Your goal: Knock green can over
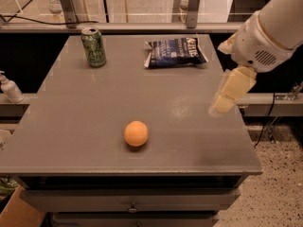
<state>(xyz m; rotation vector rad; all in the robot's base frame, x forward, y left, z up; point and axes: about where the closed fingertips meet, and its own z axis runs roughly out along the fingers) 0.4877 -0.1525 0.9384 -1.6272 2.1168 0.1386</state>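
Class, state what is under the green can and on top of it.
Under the green can: the grey table, that patch hidden. On top: nothing. The gripper hovers at the table's right edge.

The one camera is looking down from high above the near edge of the grey bench (85, 141), facing its far edge at a steep slant. It is sitting close enough that the benchtop is filling most of the view, with the near left corner being cut off. The gripper (226, 98) is hanging over the right edge.
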